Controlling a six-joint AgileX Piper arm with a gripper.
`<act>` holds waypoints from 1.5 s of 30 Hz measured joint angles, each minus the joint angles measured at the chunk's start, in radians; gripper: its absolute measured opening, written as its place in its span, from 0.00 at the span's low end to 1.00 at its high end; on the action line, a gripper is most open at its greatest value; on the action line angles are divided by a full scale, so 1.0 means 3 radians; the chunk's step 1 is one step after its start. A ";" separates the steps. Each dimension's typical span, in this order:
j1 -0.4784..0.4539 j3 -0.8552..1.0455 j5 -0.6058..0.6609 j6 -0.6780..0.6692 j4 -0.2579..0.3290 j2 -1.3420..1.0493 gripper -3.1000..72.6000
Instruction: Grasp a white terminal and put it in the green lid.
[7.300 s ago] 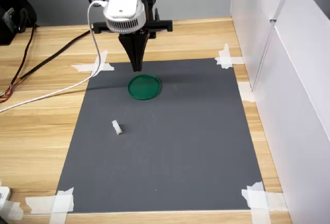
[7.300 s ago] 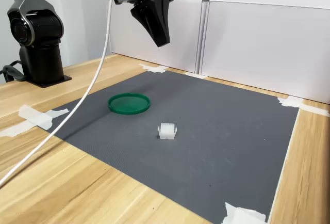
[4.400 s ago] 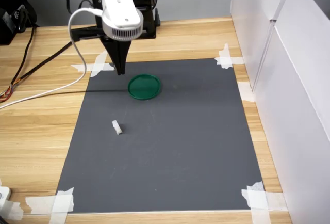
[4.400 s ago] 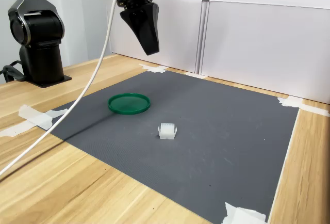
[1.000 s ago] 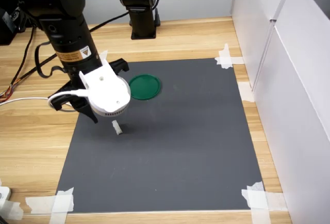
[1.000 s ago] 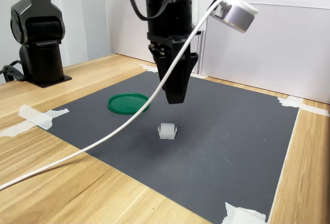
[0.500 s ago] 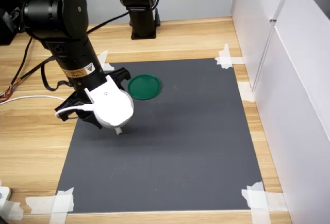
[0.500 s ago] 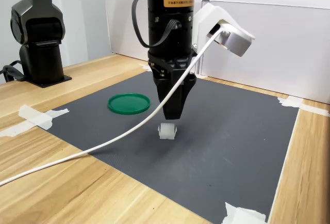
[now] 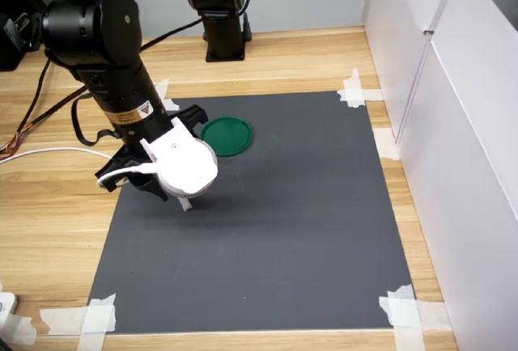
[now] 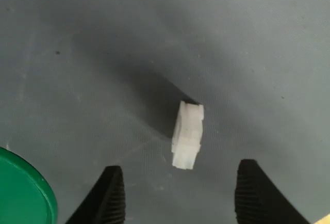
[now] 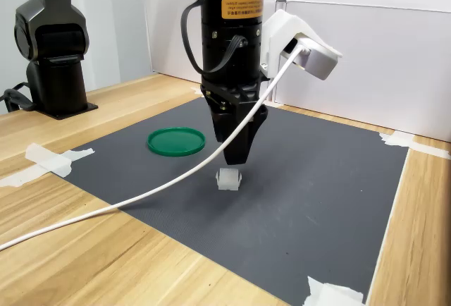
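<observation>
Wrist view, nearest first: two black fingertips [image 10: 110,195] spread well apart, nothing between them but bare grey mat [image 10: 258,53]. Just beyond the fingertips, white terminal [image 10: 187,134] lying flat on the mat, untouched, roughly centred on the gap. Edge of green lid [image 10: 23,193] cut off at the frame corner, on the mat too, apart from the terminal.

Second exterior view: gripper [image 11: 237,156] pointing straight down, tips hovering just above the white terminal [image 11: 228,178], not in contact; from this side, jaw opening not readable. White cable [image 11: 127,204] trailing from the white wrist camera housing [image 11: 301,44] past the terminal toward the wooden table [image 11: 91,249]. Green lid [image 11: 176,141] farther back than the terminal, toward the second exterior view's left, clearly apart from it.

First exterior view: terminal mostly hidden under the camera housing [image 9: 185,167]; green lid [image 9: 226,136] beyond it, near the mat's far edge, with nothing in it.
</observation>
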 joint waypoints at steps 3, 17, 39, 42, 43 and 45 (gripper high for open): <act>0.0000 0.0001 -0.0023 -0.0007 -0.0020 0.0031 0.75; 0.0000 0.0004 -0.0167 -0.0011 -0.0122 0.0241 0.75; 0.0000 0.0004 -0.0178 0.0087 -0.0124 0.0328 0.17; 0.0000 0.0004 -0.0175 0.0100 -0.0124 0.0328 0.15; 0.0000 0.0004 -0.0171 0.0101 -0.0124 0.0328 0.15; 0.0000 0.0004 -0.0148 0.0104 -0.0124 0.0316 0.15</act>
